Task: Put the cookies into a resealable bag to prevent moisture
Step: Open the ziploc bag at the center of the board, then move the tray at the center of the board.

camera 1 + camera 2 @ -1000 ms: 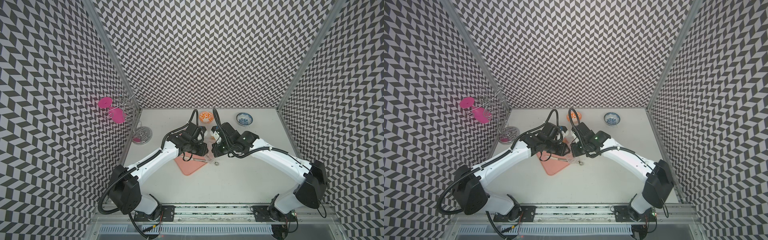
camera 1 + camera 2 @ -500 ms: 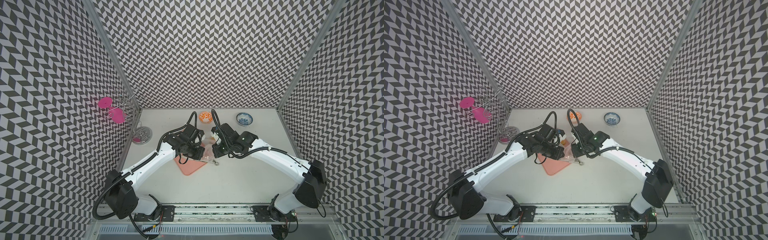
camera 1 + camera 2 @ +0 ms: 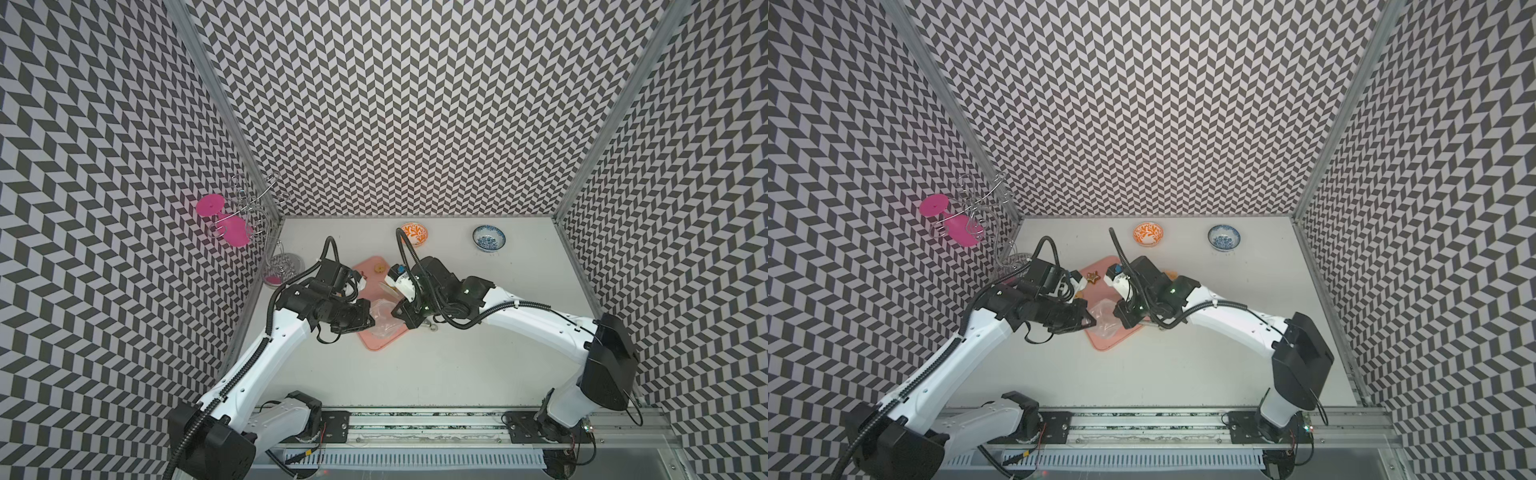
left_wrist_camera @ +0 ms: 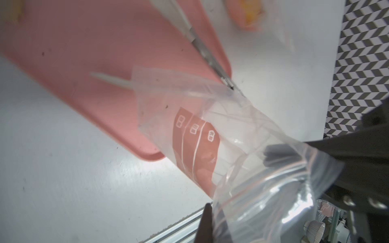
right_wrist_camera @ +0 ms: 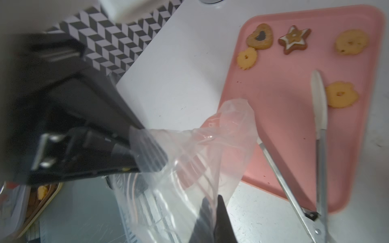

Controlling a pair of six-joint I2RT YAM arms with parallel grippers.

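A clear resealable bag (image 3: 384,318) (image 3: 1102,318) hangs stretched between my two grippers over the near end of a pink tray (image 3: 374,345) (image 5: 284,84). My left gripper (image 3: 370,320) (image 4: 212,214) is shut on one lip of the bag's mouth (image 4: 263,189). Opposite it, my right gripper (image 3: 399,311) (image 5: 212,202) is shut on the other lip, with film between its fingers. The cookies lie loose at the tray's far end: a heart (image 5: 260,36), a brown star (image 5: 294,40) (image 3: 1093,277) and yellow flowers (image 5: 247,58) (image 5: 341,94). I see no cookie inside the bag (image 5: 200,147).
Metal tongs (image 5: 320,126) (image 4: 202,48) lie across the tray's right side, their hinge past its near edge. An orange bowl (image 3: 414,233) and a blue bowl (image 3: 489,237) stand at the back. A wire rack with a pink glass (image 3: 237,224) is at the back left.
The left gripper has shut on the bag's edge and the left arm has drawn back toward the front left. The bag now hangs spread between both grippers.
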